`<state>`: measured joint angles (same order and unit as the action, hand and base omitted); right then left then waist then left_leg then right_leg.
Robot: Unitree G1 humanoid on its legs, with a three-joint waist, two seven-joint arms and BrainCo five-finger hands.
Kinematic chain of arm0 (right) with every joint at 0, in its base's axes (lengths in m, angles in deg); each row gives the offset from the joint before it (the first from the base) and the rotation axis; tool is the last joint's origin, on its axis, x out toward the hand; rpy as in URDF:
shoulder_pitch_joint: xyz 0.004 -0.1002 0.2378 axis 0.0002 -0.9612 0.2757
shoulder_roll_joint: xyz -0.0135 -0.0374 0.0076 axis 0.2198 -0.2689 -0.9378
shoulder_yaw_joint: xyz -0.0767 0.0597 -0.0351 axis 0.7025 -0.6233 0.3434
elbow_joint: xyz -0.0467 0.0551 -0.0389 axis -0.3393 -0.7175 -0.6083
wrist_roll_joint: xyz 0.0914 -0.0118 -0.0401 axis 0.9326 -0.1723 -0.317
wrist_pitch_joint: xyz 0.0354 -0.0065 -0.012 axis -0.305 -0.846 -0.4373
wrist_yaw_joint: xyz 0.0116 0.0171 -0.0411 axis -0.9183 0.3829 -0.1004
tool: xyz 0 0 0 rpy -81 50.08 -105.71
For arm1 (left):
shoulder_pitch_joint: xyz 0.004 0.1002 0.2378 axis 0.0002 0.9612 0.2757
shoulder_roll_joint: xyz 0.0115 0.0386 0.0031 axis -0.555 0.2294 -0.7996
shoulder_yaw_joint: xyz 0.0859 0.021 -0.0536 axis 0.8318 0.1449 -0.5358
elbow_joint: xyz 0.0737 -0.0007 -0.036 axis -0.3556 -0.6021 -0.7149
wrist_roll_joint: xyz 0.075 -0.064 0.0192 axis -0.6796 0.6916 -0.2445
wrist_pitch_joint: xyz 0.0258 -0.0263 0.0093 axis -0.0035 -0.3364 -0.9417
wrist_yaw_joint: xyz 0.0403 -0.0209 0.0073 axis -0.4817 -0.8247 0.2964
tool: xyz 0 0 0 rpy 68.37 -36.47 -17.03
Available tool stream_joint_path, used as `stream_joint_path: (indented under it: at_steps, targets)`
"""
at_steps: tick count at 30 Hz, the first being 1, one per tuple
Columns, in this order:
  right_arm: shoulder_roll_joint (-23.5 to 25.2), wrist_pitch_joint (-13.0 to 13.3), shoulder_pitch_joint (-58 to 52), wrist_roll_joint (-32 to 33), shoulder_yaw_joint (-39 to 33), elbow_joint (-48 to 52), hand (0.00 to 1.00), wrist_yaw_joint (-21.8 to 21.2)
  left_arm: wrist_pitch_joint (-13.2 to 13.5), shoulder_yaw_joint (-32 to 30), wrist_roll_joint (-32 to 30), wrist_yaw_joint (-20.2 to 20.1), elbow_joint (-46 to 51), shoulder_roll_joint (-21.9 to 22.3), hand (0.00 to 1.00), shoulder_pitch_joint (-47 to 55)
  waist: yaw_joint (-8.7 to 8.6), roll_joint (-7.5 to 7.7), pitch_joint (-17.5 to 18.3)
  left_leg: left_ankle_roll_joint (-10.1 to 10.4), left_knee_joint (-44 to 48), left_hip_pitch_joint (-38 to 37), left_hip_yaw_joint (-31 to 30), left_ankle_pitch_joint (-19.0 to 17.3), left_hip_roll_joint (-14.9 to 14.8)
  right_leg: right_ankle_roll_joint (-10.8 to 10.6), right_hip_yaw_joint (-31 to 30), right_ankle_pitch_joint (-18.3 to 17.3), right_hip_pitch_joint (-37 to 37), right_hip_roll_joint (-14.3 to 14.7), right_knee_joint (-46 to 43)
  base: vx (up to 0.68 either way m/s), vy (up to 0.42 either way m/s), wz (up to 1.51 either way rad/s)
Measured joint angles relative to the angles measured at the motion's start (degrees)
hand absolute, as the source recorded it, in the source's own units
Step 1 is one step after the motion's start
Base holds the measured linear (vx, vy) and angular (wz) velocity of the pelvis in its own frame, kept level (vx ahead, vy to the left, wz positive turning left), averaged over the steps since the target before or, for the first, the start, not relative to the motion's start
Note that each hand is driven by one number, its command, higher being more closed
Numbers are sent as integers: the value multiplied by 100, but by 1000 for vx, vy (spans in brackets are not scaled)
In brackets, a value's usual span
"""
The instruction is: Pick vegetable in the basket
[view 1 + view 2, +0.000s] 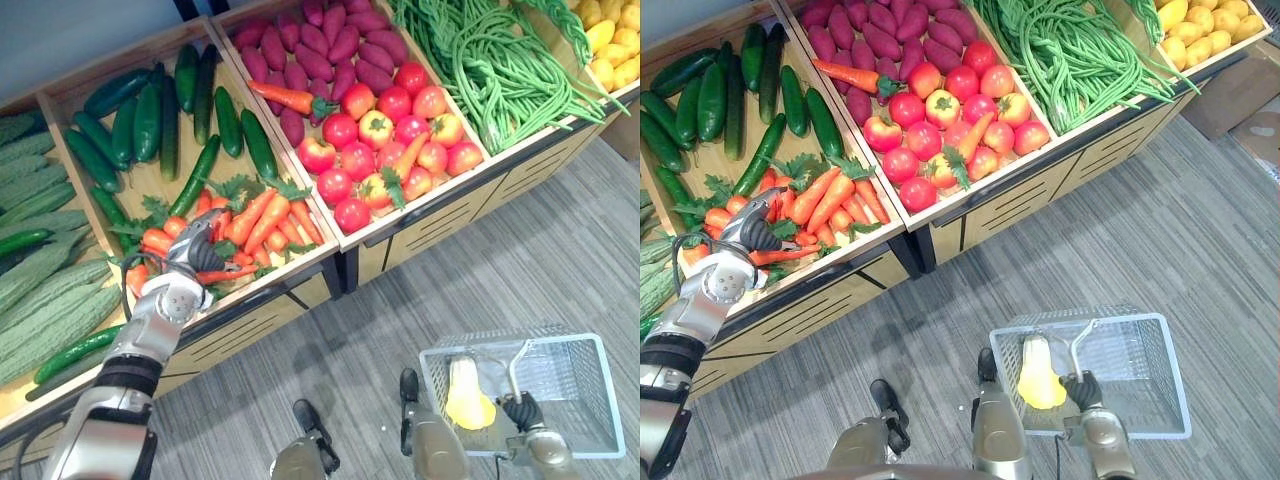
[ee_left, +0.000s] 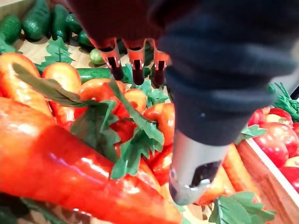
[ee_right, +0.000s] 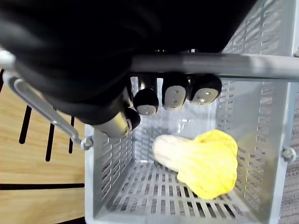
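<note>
My left hand (image 1: 195, 250) is low over a heap of orange carrots (image 1: 262, 215) with green tops, in the front part of a wooden crate. Its fingers (image 2: 135, 60) reach out fairly straight over the carrots, the thumb (image 2: 191, 177) set apart, and one long carrot (image 2: 70, 172) lies right under the palm. I cannot tell whether the hand touches it. My right hand (image 1: 522, 412) is curled round the bar handle (image 3: 224, 63) of a grey plastic basket (image 1: 600, 390) held over the floor. A pale yellow leafy vegetable (image 3: 201, 161) lies inside the basket.
The sloping stand also holds dark cucumbers (image 1: 150, 120), purple sweet potatoes (image 1: 320, 45), red tomatoes (image 1: 385, 130), green beans (image 1: 490, 60), ridged green gourds (image 1: 40, 290) and yellow produce (image 1: 610, 40). Grey floor (image 1: 560, 250) lies in front of the stand's wooden edge.
</note>
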<state>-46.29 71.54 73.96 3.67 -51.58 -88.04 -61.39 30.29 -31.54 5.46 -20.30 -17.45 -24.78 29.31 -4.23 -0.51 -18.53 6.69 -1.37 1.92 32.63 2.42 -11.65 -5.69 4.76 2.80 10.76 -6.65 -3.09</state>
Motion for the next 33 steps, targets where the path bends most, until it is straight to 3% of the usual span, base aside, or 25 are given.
stream_joint_path:
  at_steps: [7,12,23,24,28,33]
  targets:
    - [-170,20,4,0,-277,148,100,14,12,5,6,-41,0,0,0,-152,27,48,-70,18,170,92,13,-75,-88,2,-23,1,24,24,-11,-8,-12,-1]
    - [-182,19,18,2,-331,149,100,13,13,61,6,-44,2,0,0,-306,139,59,-88,20,172,141,95,-75,-102,32,-51,25,103,37,-11,12,-2,-3]
    - [-182,24,103,-2,-355,313,100,9,4,129,5,-42,-2,0,0,-356,136,128,-198,39,371,216,113,-189,-172,33,-56,26,116,38,-42,0,0,0]
    - [-182,24,101,-2,-355,372,100,10,-5,131,5,-34,-5,1,100,-400,135,137,-219,31,403,291,116,-203,-176,33,-62,26,199,31,-79,0,0,0]
    - [-181,28,165,-4,-363,421,100,14,-48,131,5,91,-139,28,100,-661,140,154,-319,14,517,428,127,-211,-195,43,-74,36,327,22,-118,3,-3,-2]
    - [-181,29,213,2,-349,522,100,34,-185,101,8,538,-360,113,100,-1052,131,160,-419,16,574,558,173,-220,-223,44,-118,37,497,36,-174,-7,-4,-3]
